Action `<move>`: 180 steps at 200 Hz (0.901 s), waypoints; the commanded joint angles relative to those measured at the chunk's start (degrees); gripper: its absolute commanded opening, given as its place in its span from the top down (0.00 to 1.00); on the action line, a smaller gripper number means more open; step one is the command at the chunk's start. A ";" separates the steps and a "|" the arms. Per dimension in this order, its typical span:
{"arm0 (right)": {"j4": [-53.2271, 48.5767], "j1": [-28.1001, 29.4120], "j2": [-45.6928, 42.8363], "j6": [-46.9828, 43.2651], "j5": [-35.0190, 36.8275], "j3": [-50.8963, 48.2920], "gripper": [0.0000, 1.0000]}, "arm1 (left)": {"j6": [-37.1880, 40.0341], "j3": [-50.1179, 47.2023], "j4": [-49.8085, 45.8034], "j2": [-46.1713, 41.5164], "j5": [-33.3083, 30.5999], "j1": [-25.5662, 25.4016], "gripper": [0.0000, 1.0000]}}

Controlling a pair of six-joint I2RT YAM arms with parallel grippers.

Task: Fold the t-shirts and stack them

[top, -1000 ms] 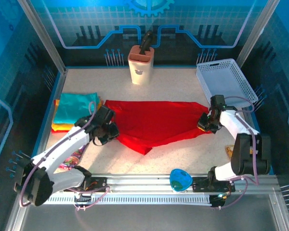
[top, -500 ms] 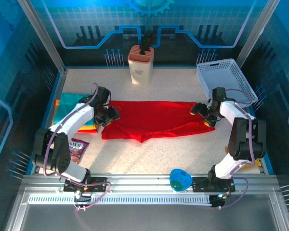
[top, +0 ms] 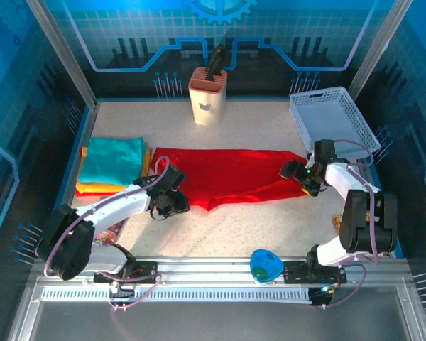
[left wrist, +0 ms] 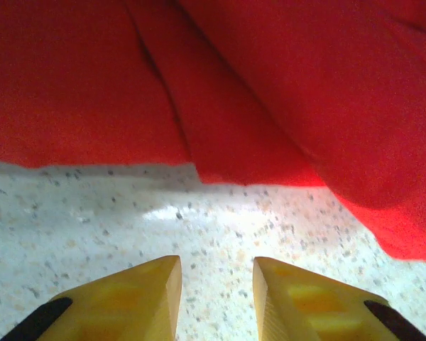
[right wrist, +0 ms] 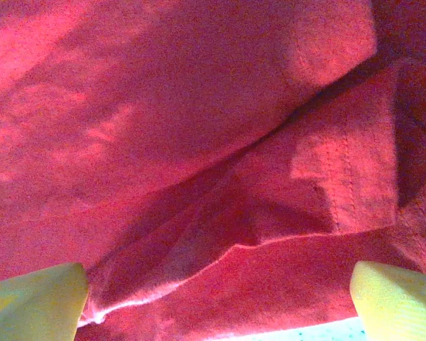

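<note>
Overhead view: the red t-shirt [top: 231, 177] lies spread across the middle of the speckled desk [top: 255, 224], folded into a long band with a pointed flap along its near edge. To its left sits a folded stack, the teal t-shirt [top: 112, 160] on top with the edges of the orange and yellow t-shirts [top: 91, 188] showing beneath it.

The left end effector [top: 172, 202] sits at the near left corner of the red cloth. In the left wrist view its yellow fingers [left wrist: 138, 298] stand slightly apart over bare desk, released and holding nothing, with the shirt's hem just ahead of them.

The right end effector [top: 298, 174] rests over the shirt's right end. In the right wrist view its fingers [right wrist: 35, 298] are spread wide above creased red cloth and a stitched hem, also released.

A white mesh basket [top: 334, 121] stands at the far right corner of the desk.
</note>
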 commanded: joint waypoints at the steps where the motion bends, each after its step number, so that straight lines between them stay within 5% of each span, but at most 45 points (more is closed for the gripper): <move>1: 0.48 0.01 -1.78 -0.63 -0.74 -0.09 0.05 | 0.06 -0.15 3.48 0.80 -5.78 -0.94 0.65; 123: -0.57 -0.74 -2.45 -0.27 -0.78 0.49 0.06 | 2.25 -0.51 8.66 4.99 -6.80 -0.95 0.65; 180: -1.47 -1.95 -7.51 1.69 8.25 -1.45 0.12 | 0.01 -1.55 14.30 4.82 -7.37 -1.00 0.72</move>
